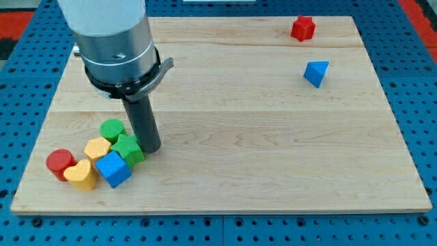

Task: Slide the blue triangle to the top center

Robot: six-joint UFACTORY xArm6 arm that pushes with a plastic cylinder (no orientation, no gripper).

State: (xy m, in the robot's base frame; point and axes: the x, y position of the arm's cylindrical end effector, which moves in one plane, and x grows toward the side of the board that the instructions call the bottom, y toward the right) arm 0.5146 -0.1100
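The blue triangle (316, 72) lies on the wooden board (259, 137) at the view's upper right, below a red star block (303, 29). My tip (151, 149) rests on the board at the view's lower left, far from the blue triangle. It stands just right of a green star-shaped block (128, 148), touching or nearly touching it.
A cluster sits at the lower left: a green cylinder (112, 129), a yellow block (97, 148), a yellow heart block (82, 175), a blue cube (113, 169) and a red cylinder (59, 162). The arm's grey body (113, 41) hangs over the upper left.
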